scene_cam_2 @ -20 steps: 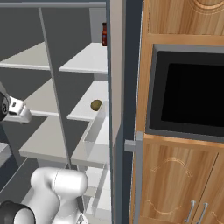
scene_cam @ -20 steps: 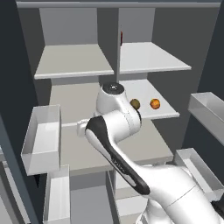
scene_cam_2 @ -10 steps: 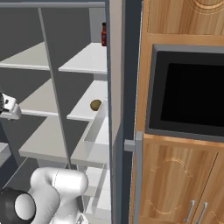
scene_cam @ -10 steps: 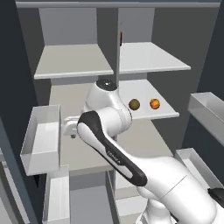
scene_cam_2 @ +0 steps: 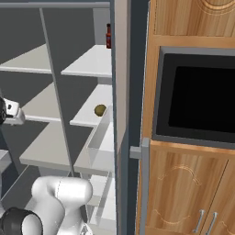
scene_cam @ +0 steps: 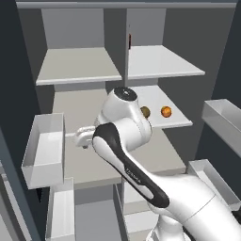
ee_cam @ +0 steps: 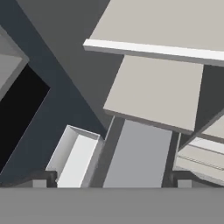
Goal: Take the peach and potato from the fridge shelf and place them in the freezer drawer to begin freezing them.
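The peach (scene_cam: 165,111) and the potato (scene_cam: 145,111) lie side by side on the glossy white fridge shelf (scene_cam: 175,121), right of the divider. The potato (scene_cam_2: 100,109) also shows from the right base view, near that shelf's front. My gripper (scene_cam: 80,138) reaches left over the beige lower shelf, well away from both, beside a door bin. In the hand view its two tips stand far apart at the bottom, so the gripper (ee_cam: 109,183) is open and empty. It looks down at beige shelves, a white bin and a flat grey-blue surface (ee_cam: 138,157); I cannot tell whether this is the freezer drawer.
A translucent white door bin (scene_cam: 44,146) hangs at the left, with another (scene_cam: 61,212) below it. More bins (scene_cam: 225,117) sit at the right. A dark red bottle (scene_cam_2: 109,36) stands on the top shelf. An oven in a wood cabinet (scene_cam_2: 197,101) lies right of the fridge.
My hand has drifted slightly left towards the left door bin and the arm's upper links have turned. The peach and potato have not moved.
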Controlling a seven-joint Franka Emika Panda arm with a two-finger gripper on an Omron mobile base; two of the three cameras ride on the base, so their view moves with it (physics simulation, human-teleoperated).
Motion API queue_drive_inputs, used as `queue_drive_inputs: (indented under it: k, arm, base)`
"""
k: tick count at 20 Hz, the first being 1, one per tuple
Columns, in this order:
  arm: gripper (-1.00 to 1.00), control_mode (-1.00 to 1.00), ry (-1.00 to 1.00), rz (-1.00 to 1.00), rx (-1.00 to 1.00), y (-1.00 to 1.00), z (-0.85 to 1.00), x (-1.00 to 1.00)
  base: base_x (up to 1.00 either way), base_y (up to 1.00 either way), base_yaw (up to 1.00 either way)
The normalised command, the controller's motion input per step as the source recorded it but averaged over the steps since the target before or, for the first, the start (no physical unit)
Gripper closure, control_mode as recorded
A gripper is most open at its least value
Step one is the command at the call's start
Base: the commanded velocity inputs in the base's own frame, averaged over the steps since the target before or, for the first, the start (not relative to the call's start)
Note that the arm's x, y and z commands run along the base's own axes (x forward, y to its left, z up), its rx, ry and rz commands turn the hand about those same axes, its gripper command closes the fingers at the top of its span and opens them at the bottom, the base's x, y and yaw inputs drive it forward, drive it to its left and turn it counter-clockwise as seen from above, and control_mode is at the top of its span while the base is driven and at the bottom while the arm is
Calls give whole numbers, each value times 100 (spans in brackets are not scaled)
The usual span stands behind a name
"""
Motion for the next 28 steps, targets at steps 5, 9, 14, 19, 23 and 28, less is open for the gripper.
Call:
queue_drive_inputs:
  k: [5, 9, 14, 19, 23, 28]
  arm:
    - [-100, -100, -12, -2, -2, -100, 0, -47]
    - [-100, -100, -2, -12, -4, -100, 0, -19]
    - [-100, -100, 0, -9, 0, -100, 0, 11]
    - [-100, -100, 0, -12, -4, -63, 0, 50]
    - [-100, -100, 1, -17, -13, -13, -15, 31]
    - [-100, -100, 0, -9, -6, -24, 0, 46]
  base:
    - [0, 0, 0]
    - [0, 0, 0]
    - [0, 0, 0]
    - [0, 0, 0]
    - [0, 0, 0]
    - [0, 0, 0]
